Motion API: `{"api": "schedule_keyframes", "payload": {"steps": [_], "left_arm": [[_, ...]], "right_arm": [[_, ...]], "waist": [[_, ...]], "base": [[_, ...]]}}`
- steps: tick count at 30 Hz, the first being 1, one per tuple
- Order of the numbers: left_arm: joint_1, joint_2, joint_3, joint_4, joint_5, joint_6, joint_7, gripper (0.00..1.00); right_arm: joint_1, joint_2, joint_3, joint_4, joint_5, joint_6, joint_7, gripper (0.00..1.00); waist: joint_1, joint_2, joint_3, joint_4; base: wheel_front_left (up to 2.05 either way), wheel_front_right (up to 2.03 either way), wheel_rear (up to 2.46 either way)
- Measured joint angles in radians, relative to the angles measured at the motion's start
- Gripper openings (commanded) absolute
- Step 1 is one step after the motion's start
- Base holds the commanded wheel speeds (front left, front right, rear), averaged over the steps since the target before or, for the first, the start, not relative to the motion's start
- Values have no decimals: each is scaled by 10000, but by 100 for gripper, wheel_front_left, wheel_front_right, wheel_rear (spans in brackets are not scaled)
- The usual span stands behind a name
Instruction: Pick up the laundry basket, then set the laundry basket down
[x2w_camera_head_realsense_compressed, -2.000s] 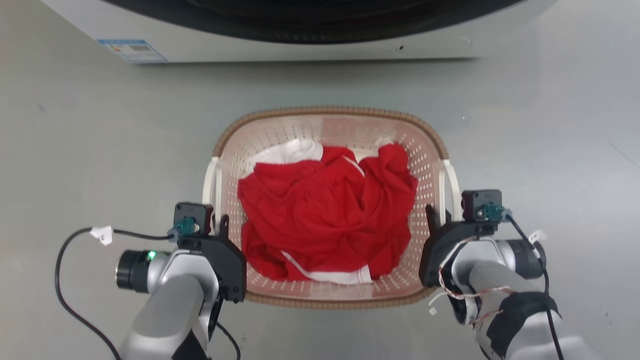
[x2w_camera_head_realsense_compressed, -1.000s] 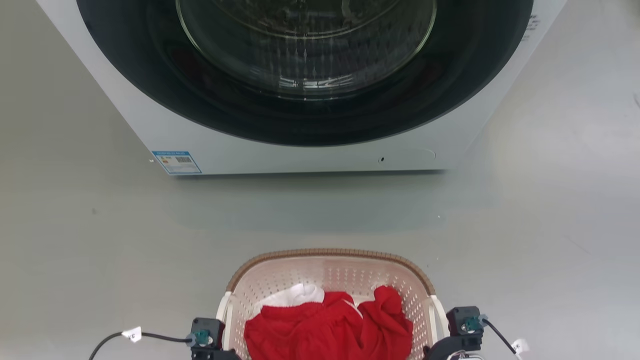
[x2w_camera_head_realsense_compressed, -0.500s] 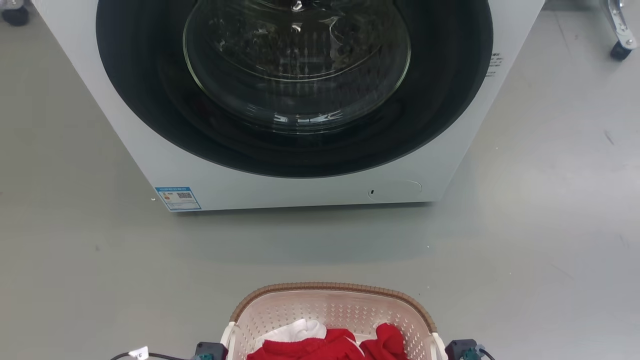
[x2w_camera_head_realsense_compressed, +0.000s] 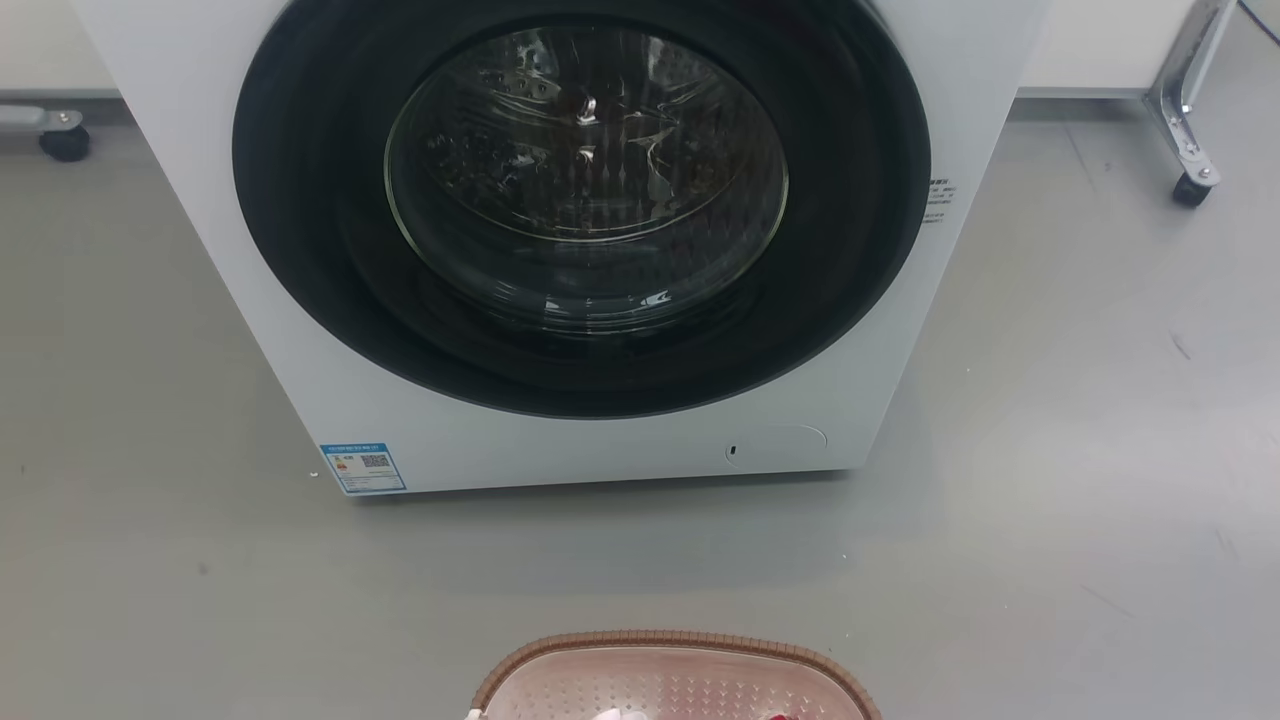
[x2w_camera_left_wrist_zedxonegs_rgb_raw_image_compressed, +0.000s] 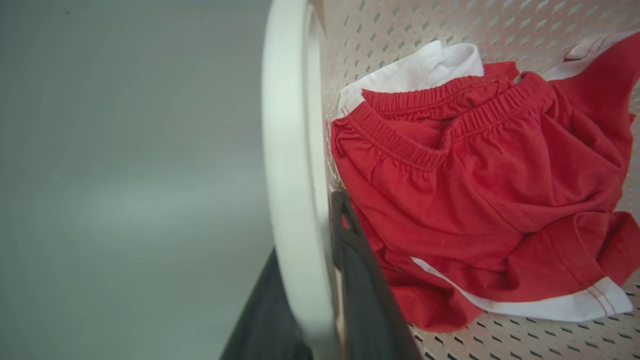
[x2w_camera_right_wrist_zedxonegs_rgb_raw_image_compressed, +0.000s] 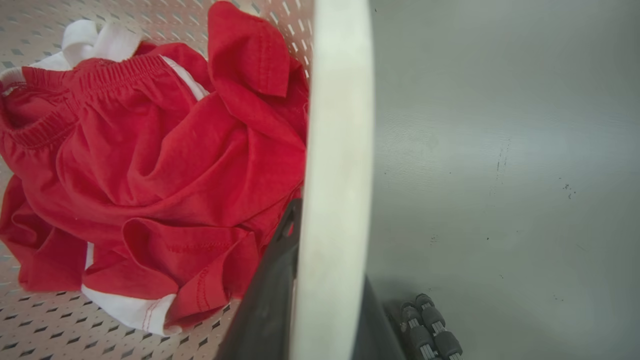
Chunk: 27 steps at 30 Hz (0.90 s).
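The far rim of the laundry basket (x2w_camera_head_realsense_compressed: 670, 645), brown and woven-looking over cream-pink perforated plastic, shows at the head view's bottom edge. In the left wrist view my left gripper (x2w_camera_left_wrist_zedxonegs_rgb_raw_image_compressed: 310, 290) has one dark finger on each side of the basket's white side handle (x2w_camera_left_wrist_zedxonegs_rgb_raw_image_compressed: 290, 165), shut on it. My right gripper (x2w_camera_right_wrist_zedxonegs_rgb_raw_image_compressed: 325, 290) clasps the other white handle (x2w_camera_right_wrist_zedxonegs_rgb_raw_image_compressed: 340, 150) the same way. Red clothes with white trim (x2w_camera_left_wrist_zedxonegs_rgb_raw_image_compressed: 475, 175) (x2w_camera_right_wrist_zedxonegs_rgb_raw_image_compressed: 150, 150) lie bunched inside the basket.
A white washing machine (x2w_camera_head_realsense_compressed: 330, 400) with a dark round glass door (x2w_camera_head_realsense_compressed: 585, 180), closed, stands straight ahead on the grey floor. Caster wheels sit at far left (x2w_camera_head_realsense_compressed: 65, 140) and far right (x2w_camera_head_realsense_compressed: 1190, 190). Small dark rollers (x2w_camera_right_wrist_zedxonegs_rgb_raw_image_compressed: 430, 330) show below the right handle.
The head camera has swung upward: the washing machine now takes up most of its picture, and the basket has slid to the bottom edge with the grippers off the picture.
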Motion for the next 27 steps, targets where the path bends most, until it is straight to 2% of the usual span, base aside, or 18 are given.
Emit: {"api": "schedule_keyframes", "payload": {"steps": [7,27], "left_arm": [[190,0,-81,-27,-272,73,15,0],[114,0,-107,215,-430,159,29,0]], "right_arm": [[173,19,138,86,171,0,21,0],[27,21,485,-69,506,0,10,0]], "waist": [[0,0,-327,-26],[0,1,-312,38]], "base": [[0,0,0],[0,0,0]]}}
